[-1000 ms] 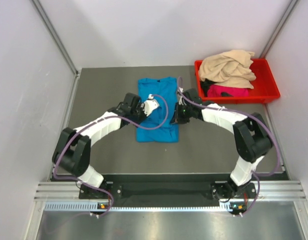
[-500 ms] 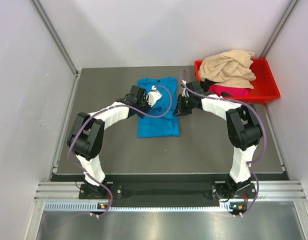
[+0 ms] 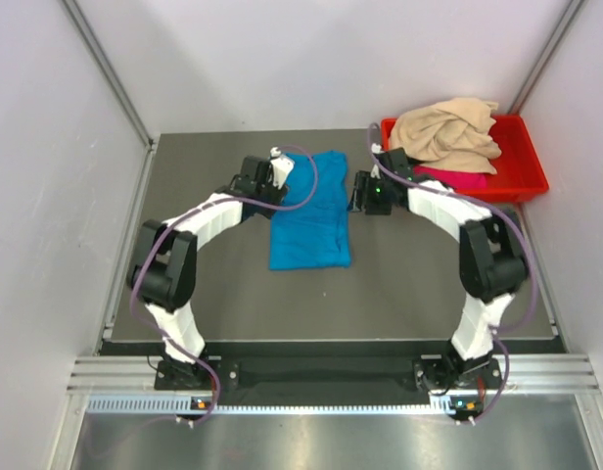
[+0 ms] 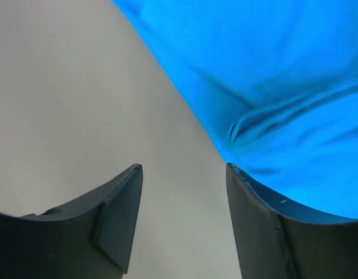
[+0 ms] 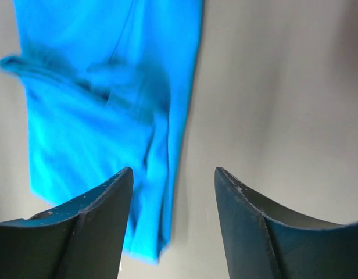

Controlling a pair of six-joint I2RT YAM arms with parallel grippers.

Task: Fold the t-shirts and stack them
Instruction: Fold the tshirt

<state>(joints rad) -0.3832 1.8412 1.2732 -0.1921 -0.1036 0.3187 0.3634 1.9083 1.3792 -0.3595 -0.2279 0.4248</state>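
Turquoise t-shirt folded flat, left gripper and right gripper alongside, jaws apart

We read no text, label, brand, number or sign anywhere. Nothing is legible on the blue shirt, the beige shirt, the pink shirt or the bin.

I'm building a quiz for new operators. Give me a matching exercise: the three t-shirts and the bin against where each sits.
Things: 1 turquoise t-shirt; 2 beige t-shirt; 3 pink t-shirt; 4 red bin.
Places: A far right corner of the table; B topmost in the bin; C flat mid-table; D under another shirt in the bin.
Pairs: 1-C; 2-B; 3-D; 4-A.
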